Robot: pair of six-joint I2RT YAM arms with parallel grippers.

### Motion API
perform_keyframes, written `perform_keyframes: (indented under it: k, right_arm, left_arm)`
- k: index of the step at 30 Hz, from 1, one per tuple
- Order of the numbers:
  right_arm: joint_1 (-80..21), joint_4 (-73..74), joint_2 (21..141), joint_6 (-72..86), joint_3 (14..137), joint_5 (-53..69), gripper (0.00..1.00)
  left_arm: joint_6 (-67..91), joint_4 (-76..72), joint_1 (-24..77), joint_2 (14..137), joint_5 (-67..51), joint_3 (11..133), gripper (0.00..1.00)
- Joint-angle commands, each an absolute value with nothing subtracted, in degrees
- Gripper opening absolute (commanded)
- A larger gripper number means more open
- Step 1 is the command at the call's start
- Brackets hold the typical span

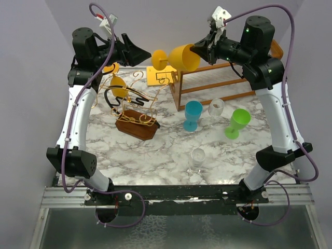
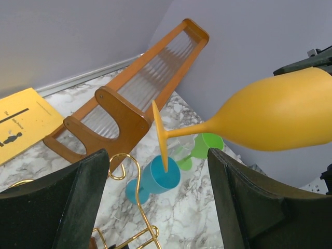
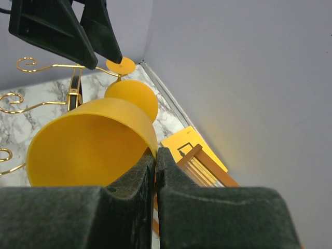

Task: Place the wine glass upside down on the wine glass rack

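My right gripper (image 1: 201,51) is shut on the rim of a yellow wine glass (image 1: 184,57) and holds it sideways in the air, foot (image 1: 159,57) pointing left. The right wrist view shows the fingers (image 3: 155,161) pinching the rim of the glass (image 3: 88,145). My left gripper (image 1: 142,53) is open just left of the foot. In the left wrist view the glass (image 2: 275,116) lies ahead of that gripper (image 2: 158,202), not touched. The wine glass rack (image 1: 132,106), gold wire on a dark brown base, stands below at the left. A second yellow glass (image 1: 118,85) hangs on it.
A large orange-brown wooden frame (image 1: 218,80) with clear rods stands at the back right, a yellow card (image 1: 160,75) beside it. A blue glass (image 1: 193,115), a clear glass (image 1: 216,108) and a green glass (image 1: 237,123) stand in front. Another clear glass (image 1: 197,157) is nearer.
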State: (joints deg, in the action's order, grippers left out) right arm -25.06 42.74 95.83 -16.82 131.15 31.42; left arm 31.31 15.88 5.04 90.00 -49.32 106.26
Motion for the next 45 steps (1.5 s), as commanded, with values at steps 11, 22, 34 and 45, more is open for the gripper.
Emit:
perform_keyframes:
  k: [11, 22, 34, 45]
  right_arm:
    - [-25.1, 38.0, 98.0, -9.7, 133.4, 31.3, 0.01]
    - [-25.1, 37.9, 99.0, -9.1, 134.1, 30.6, 0.01]
    - [-25.1, 37.7, 99.0, -9.6, 133.3, 30.0, 0.01]
    - [-25.1, 38.4, 97.7, -11.7, 131.1, 27.9, 0.6]
  left_arm:
    - [31.4, 14.7, 7.3, 91.5, -53.6, 102.8, 0.58]
    - [31.2, 13.7, 9.1, 93.6, -55.0, 102.7, 0.4]
    - [31.8, 12.6, 9.5, 93.7, -55.7, 102.5, 0.01]
    - [21.4, 21.9, 9.0, 92.5, -49.0, 106.4, 0.0]
